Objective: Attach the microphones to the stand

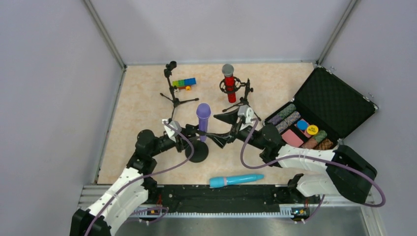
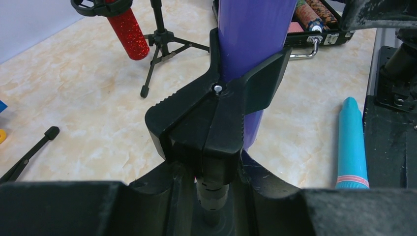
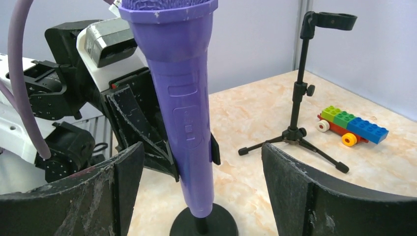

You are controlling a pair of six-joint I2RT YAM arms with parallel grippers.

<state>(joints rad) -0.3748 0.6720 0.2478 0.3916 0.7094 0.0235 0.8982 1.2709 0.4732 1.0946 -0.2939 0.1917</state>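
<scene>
Beige table, purple microphone in stand.

Purple microphone upright in clip of round-based stand, left gripper at the clip, right gripper spread wide just beside it. Behind, red microphone mounted on tripod; light-blue microphone flat near arm bases.

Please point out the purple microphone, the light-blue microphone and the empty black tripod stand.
All-purple plastic microphone (image 3: 187,123): right wrist view, middle of handle.
Light-blue plastic microphone (image 1: 236,180): top external view, middle of body.
Empty black tripod stand (image 3: 296,110): right wrist view, upright pole.
</scene>
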